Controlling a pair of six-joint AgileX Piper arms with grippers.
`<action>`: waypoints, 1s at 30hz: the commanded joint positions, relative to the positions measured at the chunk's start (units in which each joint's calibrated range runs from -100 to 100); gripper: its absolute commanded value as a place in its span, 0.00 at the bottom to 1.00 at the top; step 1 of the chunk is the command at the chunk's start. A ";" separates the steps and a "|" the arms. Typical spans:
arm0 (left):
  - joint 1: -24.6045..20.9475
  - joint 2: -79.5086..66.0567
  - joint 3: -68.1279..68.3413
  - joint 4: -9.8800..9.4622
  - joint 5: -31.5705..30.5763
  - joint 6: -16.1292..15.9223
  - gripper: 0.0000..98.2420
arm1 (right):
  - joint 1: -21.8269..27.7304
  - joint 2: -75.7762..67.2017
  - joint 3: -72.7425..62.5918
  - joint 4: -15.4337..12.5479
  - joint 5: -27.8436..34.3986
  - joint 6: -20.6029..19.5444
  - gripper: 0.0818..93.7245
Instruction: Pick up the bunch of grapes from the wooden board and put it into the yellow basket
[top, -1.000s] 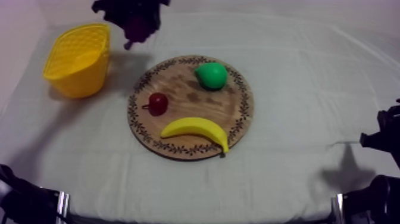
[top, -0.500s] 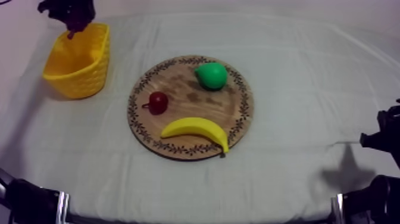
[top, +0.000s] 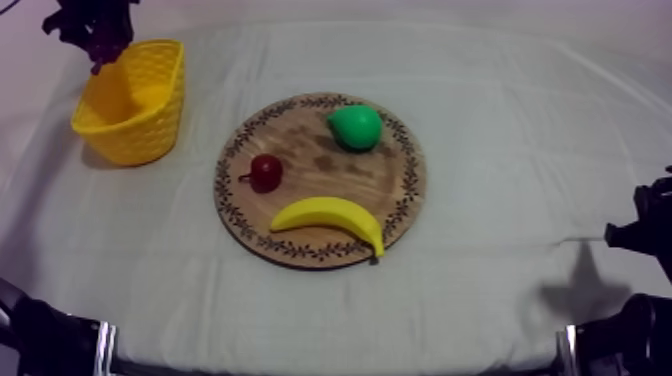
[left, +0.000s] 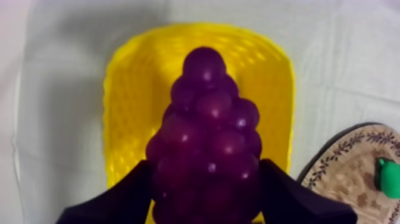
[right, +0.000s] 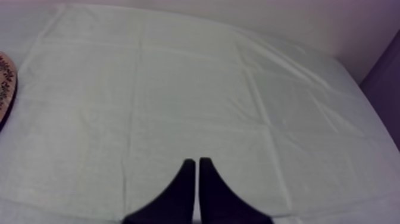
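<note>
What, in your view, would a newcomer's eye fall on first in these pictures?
The dark purple bunch of toy grapes, clamped in the left tool, hangs over the bright yellow woven basket at the table's left. Mid-table, the round wooden board with a patterned rim carries a green pear, a small red fruit and a yellow banana.

We read no text, labels, brands, numbers or signs anywhere. The wooden board (top: 335, 172) carries a leafy rim pattern: ornament only, not lettering.
</note>
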 joint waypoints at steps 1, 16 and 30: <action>-0.16 1.56 0.57 0.02 -0.59 0.16 0.51 | 0.00 -0.02 -0.05 -0.01 -0.03 -0.01 0.00; -0.49 11.73 4.10 0.67 -5.45 0.24 0.72 | 0.00 -0.02 -0.05 -0.01 -0.03 -0.01 0.00; -1.70 7.91 6.95 2.08 -8.75 -1.15 0.97 | 0.00 -0.02 -0.05 -0.01 -0.03 -0.01 0.00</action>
